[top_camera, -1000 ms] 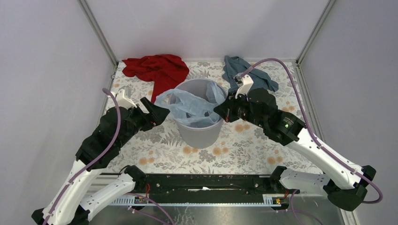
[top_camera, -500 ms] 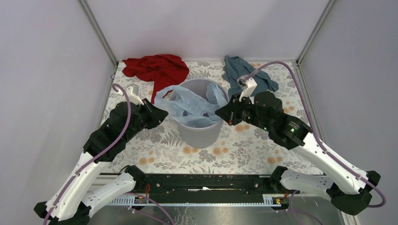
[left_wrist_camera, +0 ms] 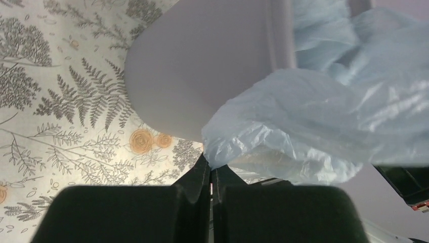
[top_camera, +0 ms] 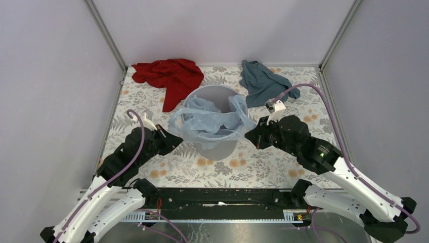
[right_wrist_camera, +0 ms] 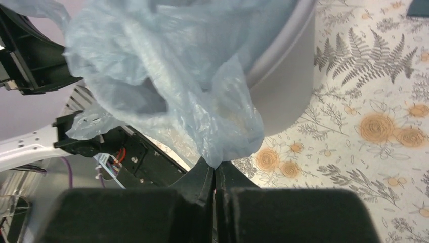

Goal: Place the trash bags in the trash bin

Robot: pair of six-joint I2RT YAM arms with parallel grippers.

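Note:
The round light grey trash bin (top_camera: 218,148) stands mid-table. A translucent pale blue trash bag (top_camera: 210,121) lies spread over its mouth, its edges pulled down outside the rim on both sides. My left gripper (top_camera: 177,139) is shut on the bag's left edge, low beside the bin's left wall. My right gripper (top_camera: 249,136) is shut on the bag's right edge, beside the right wall. The left wrist view has the bag (left_wrist_camera: 313,116) running into the shut gripper (left_wrist_camera: 210,169) below the bin (left_wrist_camera: 202,71). In the right wrist view the bag (right_wrist_camera: 167,76) ends in the shut gripper (right_wrist_camera: 214,169).
A red cloth (top_camera: 169,76) lies at the back left of the flowered table (top_camera: 263,162). A teal-blue cloth (top_camera: 260,81) lies at the back right, just behind my right wrist. Grey walls close in the table on three sides.
The left gripper has shut on the bag's left edge. Both grippers have moved down and toward the near edge, stretching the bag over the bin's rim.

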